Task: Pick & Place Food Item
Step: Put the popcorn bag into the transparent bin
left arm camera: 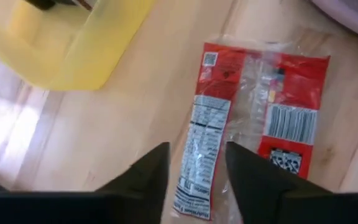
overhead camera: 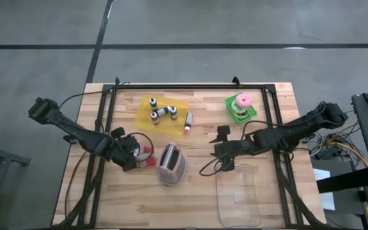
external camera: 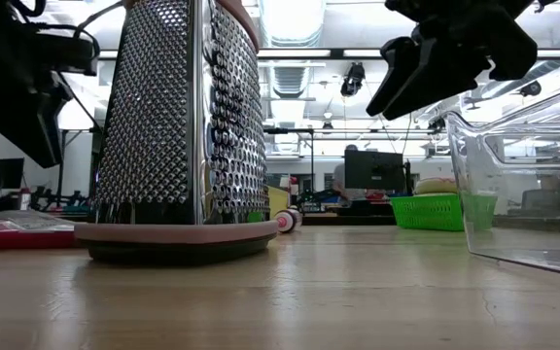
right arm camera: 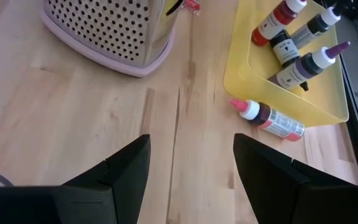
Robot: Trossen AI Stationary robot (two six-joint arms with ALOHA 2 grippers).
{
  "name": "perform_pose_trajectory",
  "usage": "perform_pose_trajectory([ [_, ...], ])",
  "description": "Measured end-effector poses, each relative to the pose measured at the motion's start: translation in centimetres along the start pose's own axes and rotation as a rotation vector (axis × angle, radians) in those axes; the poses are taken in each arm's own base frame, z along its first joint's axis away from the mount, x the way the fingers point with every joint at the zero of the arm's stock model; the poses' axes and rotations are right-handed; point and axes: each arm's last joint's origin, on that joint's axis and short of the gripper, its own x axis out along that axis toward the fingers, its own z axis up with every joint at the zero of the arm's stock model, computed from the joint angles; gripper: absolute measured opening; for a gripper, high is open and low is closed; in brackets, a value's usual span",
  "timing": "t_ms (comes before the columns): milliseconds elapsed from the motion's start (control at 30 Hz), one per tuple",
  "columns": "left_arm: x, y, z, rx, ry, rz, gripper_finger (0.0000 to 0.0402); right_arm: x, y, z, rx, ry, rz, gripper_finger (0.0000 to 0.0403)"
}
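Observation:
A red and clear snack packet (left arm camera: 253, 106) lies flat on the wooden table, left of a metal grater (overhead camera: 171, 164); it also shows in the high view (overhead camera: 147, 158). My left gripper (left arm camera: 196, 152) is open well above the packet's near end, with a finger on either side of its white label strip. It does not touch the packet. My right gripper (overhead camera: 222, 150) is open and empty above bare table, right of the grater; it also shows in its own wrist view (right arm camera: 191, 140). A pink donut (overhead camera: 243, 100) sits in a green basket (overhead camera: 241, 114) at the far right.
A yellow tray (overhead camera: 142, 112) with small bottles stands at the far centre, with a loose bottle (overhead camera: 188, 122) lying beside it. A clear plastic container (overhead camera: 238, 195) stands near the front edge, right of the grater. A black frame runs along the far and side edges.

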Motion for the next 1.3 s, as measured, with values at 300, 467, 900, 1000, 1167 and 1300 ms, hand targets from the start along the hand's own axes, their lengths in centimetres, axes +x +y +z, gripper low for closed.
perform_pose_trajectory([
  [300,0.3,-2.3,-0.2,0.033,0.057,-0.164,0.0230,-0.1,0.0,-0.1,0.000,0.013,0.000,0.0226],
  [467,1.7,-4.2,-0.9,0.089,0.123,-0.128,0.0231,-0.2,-0.1,-0.3,0.001,0.028,-0.008,0.0226],
  [900,5.2,-9.3,-1.6,0.173,0.274,-0.034,0.0232,-0.2,-0.2,-0.6,-0.013,0.050,-0.044,0.0226],
  [1000,5.8,-9.7,-1.7,0.194,0.292,0.016,0.0231,-0.2,-0.2,-0.7,-0.019,0.059,-0.059,0.0226],
  [1167,5.7,-9.4,-1.6,0.213,0.252,0.060,0.0231,-0.2,-0.2,-0.7,-0.021,0.063,-0.061,0.0226],
  [1300,5.7,-9.1,-1.7,0.224,0.222,0.094,0.0221,-0.2,-0.2,-0.7,-0.022,0.064,-0.062,0.0226],
])
